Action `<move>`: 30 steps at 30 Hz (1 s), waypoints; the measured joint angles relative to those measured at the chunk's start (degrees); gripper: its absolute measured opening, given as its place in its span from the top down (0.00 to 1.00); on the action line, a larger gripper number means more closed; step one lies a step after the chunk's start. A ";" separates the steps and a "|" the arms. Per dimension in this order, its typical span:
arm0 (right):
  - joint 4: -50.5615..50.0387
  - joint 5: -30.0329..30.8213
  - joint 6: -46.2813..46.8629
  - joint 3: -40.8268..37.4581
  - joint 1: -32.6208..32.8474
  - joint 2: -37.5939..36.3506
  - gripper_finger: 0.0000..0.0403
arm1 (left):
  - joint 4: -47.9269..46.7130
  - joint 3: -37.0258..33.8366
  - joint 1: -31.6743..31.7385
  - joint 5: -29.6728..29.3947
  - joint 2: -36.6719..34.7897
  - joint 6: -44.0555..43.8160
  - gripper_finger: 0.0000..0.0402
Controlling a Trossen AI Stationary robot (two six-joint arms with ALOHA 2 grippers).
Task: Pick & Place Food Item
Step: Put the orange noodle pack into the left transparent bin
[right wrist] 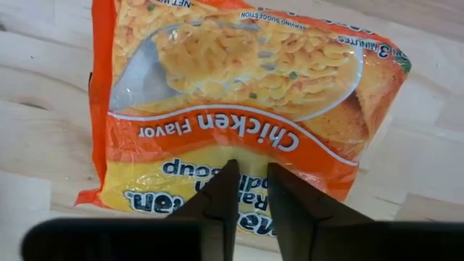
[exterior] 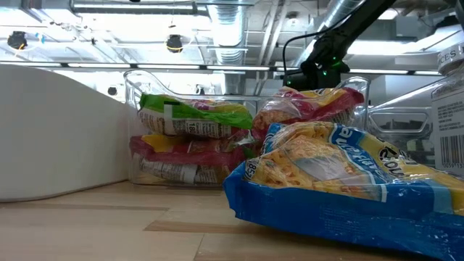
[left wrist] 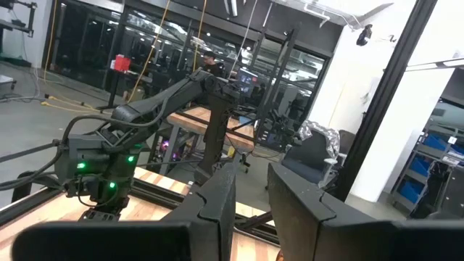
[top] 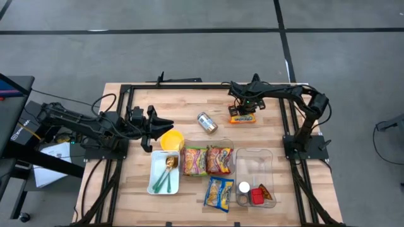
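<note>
We log the right gripper [top: 243, 112] low over an orange noodle packet [top: 242, 118] at about 1 o'clock on the wooden counter [top: 189, 101], near the far right corner. In the right wrist view the gripper [right wrist: 250, 190] has its fingers [right wrist: 221, 196] pressed nearly together, a thin gap between them, tips just above the packet's [right wrist: 239, 109] "Chicken Flavor" band. We cannot tell whether they touch the wrapper; the packet lies flat on the wood.

The left gripper [top: 165, 122] sits at 9 o'clock, lifted and pointing toward the middle, beside a yellow bowl [top: 172, 140]. From its wrist view the fingers [left wrist: 217, 199] stand close with a narrow gap, gripping nothing.

Other things noted:
- A tin can [top: 207, 123] lies on its side near the centre, at 12 o'clock from the noodle bin.
- A clear bin [top: 208, 160] at centre holds stacked noodle packs, a green one and a red one on top.
- A blue noodle packet [top: 219, 193] rests at 6 o'clock, just below that bin; in the low view it [exterior: 348, 181] fills the foreground.
- A white tray [top: 165, 172] at 7 o'clock carries utensils.
- A second clear bin [top: 255, 178] at 4 o'clock holds a small red item and a white lid in its near end.
</note>
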 joint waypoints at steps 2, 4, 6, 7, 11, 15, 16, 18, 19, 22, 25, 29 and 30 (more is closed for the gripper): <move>0.00 0.02 0.00 0.00 0.00 0.00 0.87 | 0.00 0.00 0.00 0.01 0.00 -0.02 0.81; 0.00 0.10 0.02 0.00 0.02 0.00 0.89 | 0.00 0.00 0.00 0.02 0.00 -0.04 0.81; 0.04 0.21 0.11 0.00 0.02 0.00 0.90 | 0.00 0.01 0.00 0.02 0.00 -0.04 0.81; 0.04 0.37 0.46 0.00 0.02 0.00 0.90 | 0.00 0.00 0.00 0.02 0.00 -0.07 0.81; -0.17 1.75 0.84 -0.01 0.30 -2.15 0.91 | 0.00 0.00 0.02 0.04 0.00 -0.07 0.81; 1.93 2.66 1.55 0.04 0.80 -6.16 0.87 | 0.00 0.01 0.01 -0.03 0.00 -0.04 0.81; 2.92 2.64 1.54 0.04 0.65 -7.01 0.85 | -0.02 0.00 0.00 -0.55 0.00 -0.04 0.81; 4.51 2.54 1.51 0.11 -0.06 -7.87 0.80 | -0.04 0.00 0.00 -1.75 0.00 -0.01 0.81; 4.57 2.40 1.46 0.11 -0.64 -7.89 0.78 | -0.02 0.00 0.02 -2.15 0.00 0.00 0.81; 3.93 1.38 1.07 0.09 -2.32 -6.82 0.68 | -0.04 0.02 0.02 -2.49 0.00 0.35 0.81; 3.88 -1.14 -0.36 0.02 -3.08 -4.63 0.59 | -0.04 0.00 0.02 -2.49 0.00 0.37 0.81; 4.35 -1.42 -0.68 0.00 -3.00 -2.51 0.48 | -0.04 0.00 0.02 -2.49 0.00 0.42 0.81; 4.49 -1.40 -0.58 0.00 -2.79 -2.11 0.46 | -0.03 0.00 0.02 -2.49 0.00 0.42 0.81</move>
